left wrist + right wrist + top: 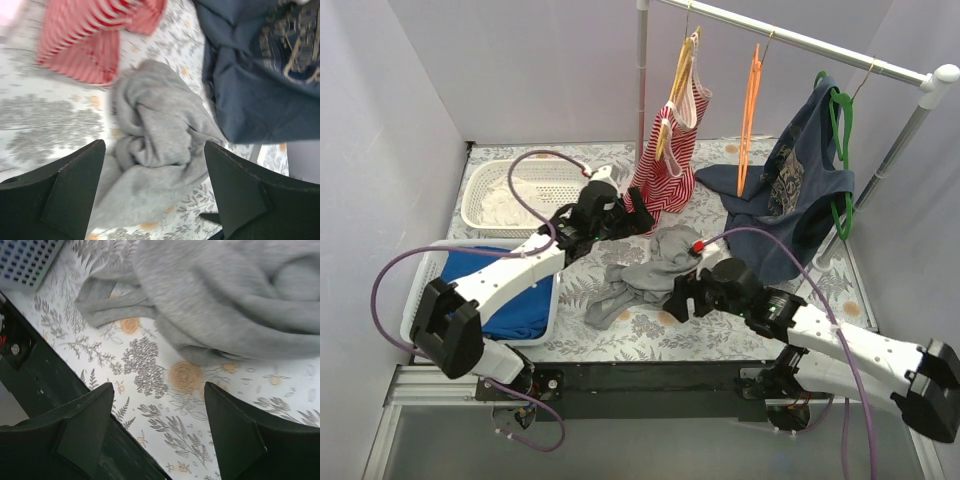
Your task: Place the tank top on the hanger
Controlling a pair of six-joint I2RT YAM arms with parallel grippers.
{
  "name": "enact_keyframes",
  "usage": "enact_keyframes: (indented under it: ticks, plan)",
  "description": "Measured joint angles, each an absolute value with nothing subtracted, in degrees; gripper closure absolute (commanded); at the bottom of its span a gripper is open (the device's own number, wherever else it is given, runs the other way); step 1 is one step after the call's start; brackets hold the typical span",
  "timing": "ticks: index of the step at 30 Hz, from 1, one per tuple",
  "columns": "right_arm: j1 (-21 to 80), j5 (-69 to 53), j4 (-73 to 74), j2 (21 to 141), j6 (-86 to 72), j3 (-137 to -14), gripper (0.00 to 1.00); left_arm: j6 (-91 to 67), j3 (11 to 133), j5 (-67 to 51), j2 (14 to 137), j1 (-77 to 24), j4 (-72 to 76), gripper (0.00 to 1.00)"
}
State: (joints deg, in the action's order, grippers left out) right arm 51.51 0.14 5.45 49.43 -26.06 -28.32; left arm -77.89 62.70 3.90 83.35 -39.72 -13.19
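Observation:
The grey tank top (642, 270) lies crumpled on the floral cloth at mid-table. It also shows in the left wrist view (155, 150) and in the right wrist view (220, 295). The orange hanger (750, 120) hangs bare on the rail at the back. My left gripper (642, 215) is open and empty, above the top's far-left edge; its fingers (75, 185) frame the fabric. My right gripper (678, 298) is open and empty, just at the top's near right edge, over the cloth (165, 405).
A red-and-white striped top (672, 150) on a cream hanger and a navy printed shirt (795, 190) on a green hanger (842, 150) hang from the rail. A white basket (510, 195) stands far left; a basket with blue cloth (505, 300) stands near left.

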Motion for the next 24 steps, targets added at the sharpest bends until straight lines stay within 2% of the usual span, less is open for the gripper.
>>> enact_keyframes:
  ticks: [6, 11, 19, 23, 24]
  plan:
    - [65.47, 8.29, 2.59, 65.78, -23.86, -35.97, 0.22, -77.84, 57.17, 5.61, 72.84, -30.81, -18.90, 0.21]
    - [73.56, 13.08, 0.03, 82.06, -19.40, -48.36, 0.22, -77.87, 55.72, 6.04, 68.49, -29.21, -23.35, 0.21]
    - [77.38, 14.63, -1.45, 98.41, -12.69, -60.03, 0.22, -77.80, 55.72, 6.04, 67.51, -27.73, -25.78, 0.21]
    - [77.38, 13.96, -1.30, 104.95, -10.70, -63.24, 0.25, -77.73, 55.72, 6.02, 67.51, -26.98, -25.78, 0.21]
    - [77.38, 13.91, -1.10, 106.32, -10.39, -63.59, 0.30, -77.69, 55.72, 6.00, 67.51, -26.79, -25.76, 0.21]
